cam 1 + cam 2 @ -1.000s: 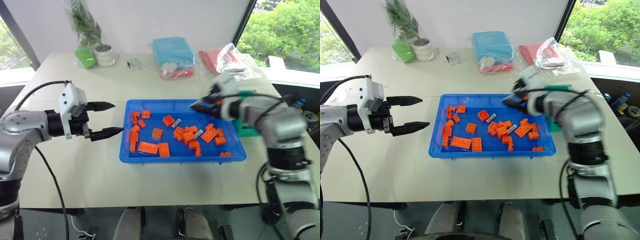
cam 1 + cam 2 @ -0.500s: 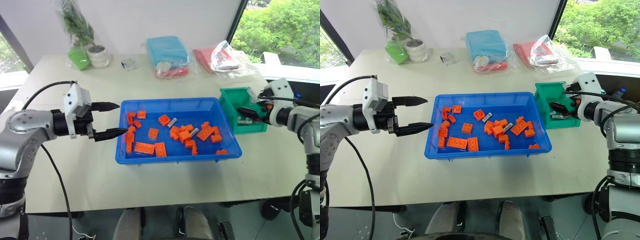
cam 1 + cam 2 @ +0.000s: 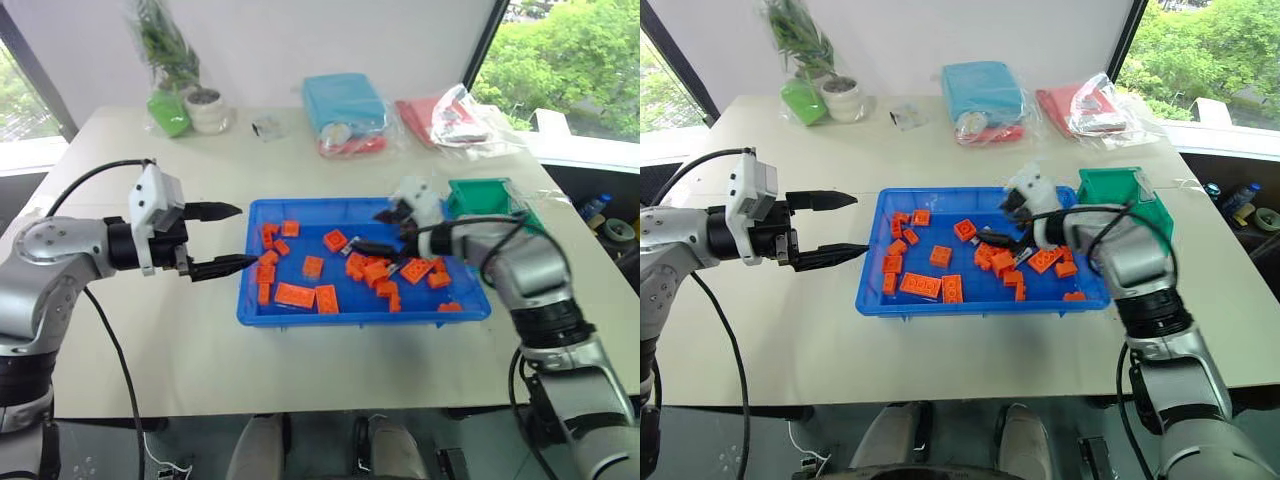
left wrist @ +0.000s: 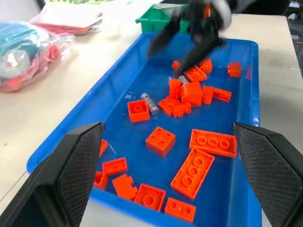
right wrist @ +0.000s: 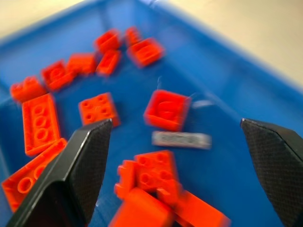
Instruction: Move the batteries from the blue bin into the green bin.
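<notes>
- My right gripper (image 3: 383, 232): fingers spread wide, nothing between them. It's over the blue bin (image 3: 300, 315), right-centre part, pointing left and down at the brick pile.
- R wrist view: a battery (image 5: 181, 139) lies flat on the bin floor between my two fingers (image 5: 71, 170), not touched. An orange square brick (image 5: 166, 109) sits just beside it.
- Same battery in head view (image 3: 352, 252), just left of the gripper tips, near a square brick (image 3: 336, 240).
- 2nd battery (image 3: 397, 267) lies among the clustered bricks under/near my right fingers; partly hidden, can't tell if touching.
- My left gripper (image 3: 222, 239): also wide open, empty. It hovers just off the bin's left wall, pointing right, well above the rim.
- L wrist view: both batteries seen, one (image 4: 150, 103) by a square brick, the other (image 4: 182, 79) in the cluster below my right gripper.
- Orange bricks (image 3: 296, 295) scattered over the bin floor, more on left and centre-right.
- Green bin (image 3: 487, 194): just beside the blue bin's far right corner, behind my right forearm; inside not visible.
- Table (image 3: 150, 340) far edge: potted plant in bag (image 3: 185, 75), light blue bagged bundle (image 3: 345, 102), red bagged items (image 3: 450, 118).
</notes>
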